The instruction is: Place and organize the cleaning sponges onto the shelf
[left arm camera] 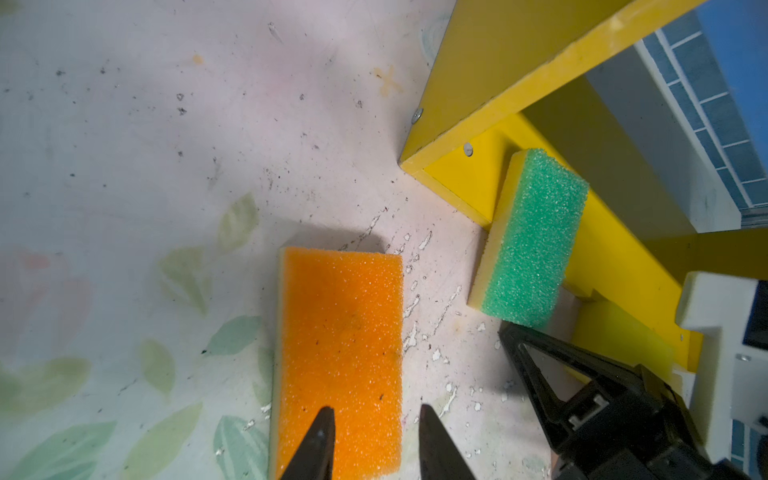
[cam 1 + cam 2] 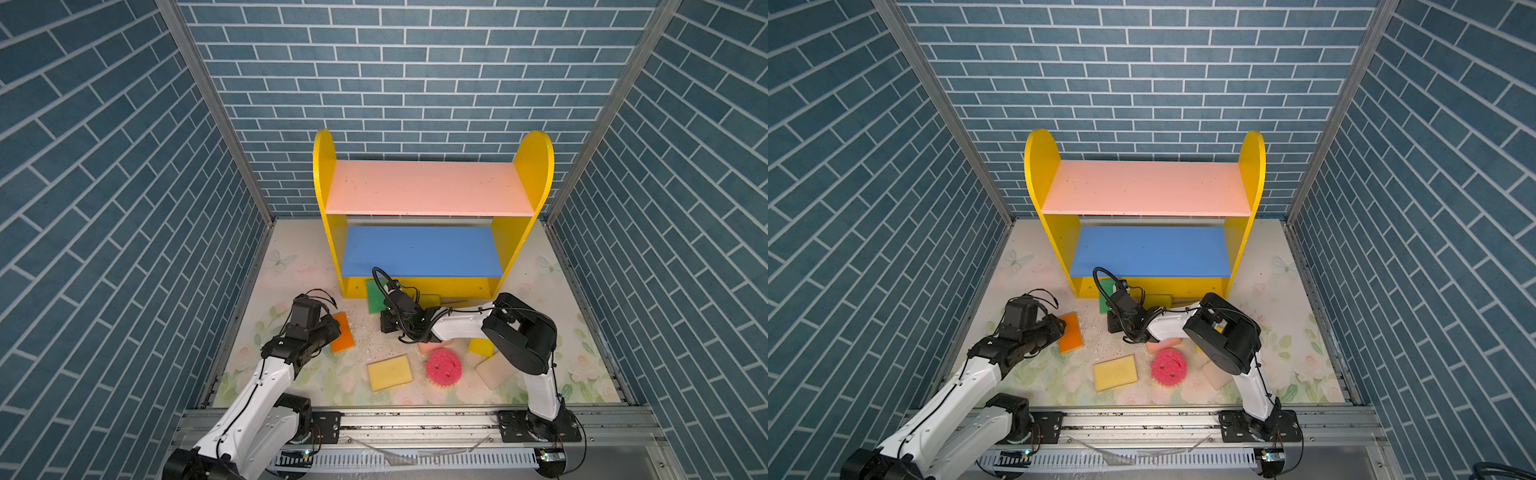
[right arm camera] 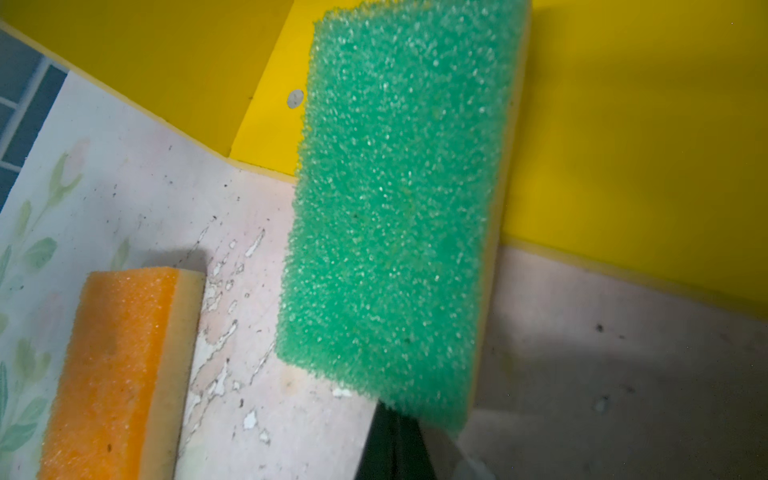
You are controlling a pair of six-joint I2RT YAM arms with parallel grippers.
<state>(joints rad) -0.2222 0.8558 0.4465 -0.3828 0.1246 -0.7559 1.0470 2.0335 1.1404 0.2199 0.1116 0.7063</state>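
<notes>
Green sponge [image 3: 395,208] covering tip of closed right claw [image 3: 392,424], left claw [image 1: 377,410] part-open, empty, above orange sponge [image 1: 340,332]

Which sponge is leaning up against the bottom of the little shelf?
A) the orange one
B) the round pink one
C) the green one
C: the green sponge is tilted, its far end against the yellow base of the shelf; the orange sponge and round pink sponge lie flat away from it.

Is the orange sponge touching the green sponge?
Apart. The left wrist view shows bare mat between the orange sponge and the green sponge.
</notes>
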